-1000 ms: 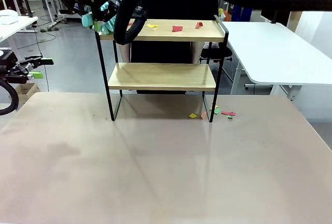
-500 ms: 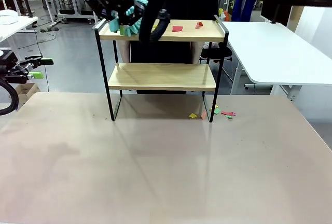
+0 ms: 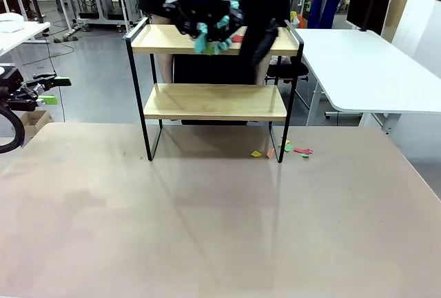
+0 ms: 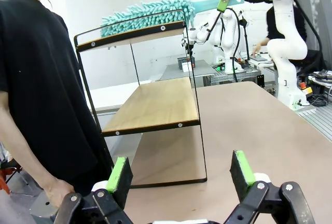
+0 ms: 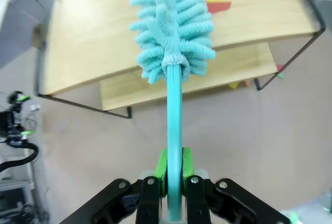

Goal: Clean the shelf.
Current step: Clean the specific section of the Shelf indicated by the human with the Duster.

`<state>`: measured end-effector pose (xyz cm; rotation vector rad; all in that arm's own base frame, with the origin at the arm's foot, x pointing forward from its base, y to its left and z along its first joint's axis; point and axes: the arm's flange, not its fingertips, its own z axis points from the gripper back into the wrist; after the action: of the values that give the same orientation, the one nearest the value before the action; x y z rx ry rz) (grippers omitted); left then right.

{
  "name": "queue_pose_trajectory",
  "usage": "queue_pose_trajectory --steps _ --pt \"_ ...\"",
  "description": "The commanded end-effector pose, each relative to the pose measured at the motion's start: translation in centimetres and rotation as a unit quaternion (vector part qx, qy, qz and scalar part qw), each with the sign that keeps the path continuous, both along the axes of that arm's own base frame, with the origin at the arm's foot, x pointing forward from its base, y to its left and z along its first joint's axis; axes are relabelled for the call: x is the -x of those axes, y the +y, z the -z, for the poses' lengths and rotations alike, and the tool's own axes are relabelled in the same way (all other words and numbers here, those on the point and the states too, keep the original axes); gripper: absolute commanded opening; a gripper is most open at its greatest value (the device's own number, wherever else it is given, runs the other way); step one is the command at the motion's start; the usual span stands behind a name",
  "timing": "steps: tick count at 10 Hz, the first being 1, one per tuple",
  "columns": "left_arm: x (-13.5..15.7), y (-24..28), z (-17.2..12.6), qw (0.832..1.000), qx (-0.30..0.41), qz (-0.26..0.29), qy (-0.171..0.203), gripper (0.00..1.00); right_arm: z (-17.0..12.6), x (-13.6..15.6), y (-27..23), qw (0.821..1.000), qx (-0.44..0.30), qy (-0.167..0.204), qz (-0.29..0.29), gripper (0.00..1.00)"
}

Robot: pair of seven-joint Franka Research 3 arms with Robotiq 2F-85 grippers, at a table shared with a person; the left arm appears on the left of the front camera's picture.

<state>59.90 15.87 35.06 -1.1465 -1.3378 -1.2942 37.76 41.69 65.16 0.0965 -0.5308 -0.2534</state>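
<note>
The shelf [image 3: 213,101] stands at the far middle of the table, two light wooden boards in a thin black frame. My right gripper [image 3: 196,25] hangs over its top board, shut on the handle of a teal fluffy duster [image 3: 212,41]. In the right wrist view my right gripper [image 5: 174,169] clamps the duster handle [image 5: 174,115], and the duster head [image 5: 174,22] lies on the top board [image 5: 88,42] next to yellow and red paper scraps [image 5: 218,2]. My left gripper [image 3: 55,90] waits open off the table's left edge; in its own view the left gripper [image 4: 180,172] holds nothing.
Several coloured paper scraps [image 3: 284,150] lie on the table by the shelf's right leg. A person in black [image 4: 41,89] stands right behind the shelf. A white table [image 3: 365,70] is at the right. The near tabletop [image 3: 207,222] is bare.
My right gripper has swept the duster rightwards along the top board, from its left end to the middle. The left arm has stayed still.
</note>
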Motion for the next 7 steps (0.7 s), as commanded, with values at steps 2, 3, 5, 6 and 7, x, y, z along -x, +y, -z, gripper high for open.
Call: queue_pose_trajectory --steps 2,3,5,6,7 --pt "0.1 0.0 -0.2 1.0 -0.003 0.003 -0.006 1.0 1.0 0.6 -6.3 1.0 0.007 0.024 -0.011 0.13" --pt "0.1 0.0 -0.2 1.0 -0.003 0.003 -0.006 1.0 1.2 0.4 -8.2 0.999 0.011 0.036 -0.008 0.13" --pt "0.1 0.0 -0.2 1.0 -0.003 0.003 -0.006 1.0 0.9 0.1 -12.1 0.998 0.019 0.057 0.013 0.13" --pt "0.1 0.0 -0.2 1.0 -0.003 0.003 -0.006 1.0 0.3 0.4 -14.0 0.998 0.029 0.058 0.022 0.13" --pt "0.1 0.0 -0.2 1.0 -0.003 0.003 -0.006 1.0 -0.5 0.8 -15.6 0.997 0.044 0.054 0.031 0.13"
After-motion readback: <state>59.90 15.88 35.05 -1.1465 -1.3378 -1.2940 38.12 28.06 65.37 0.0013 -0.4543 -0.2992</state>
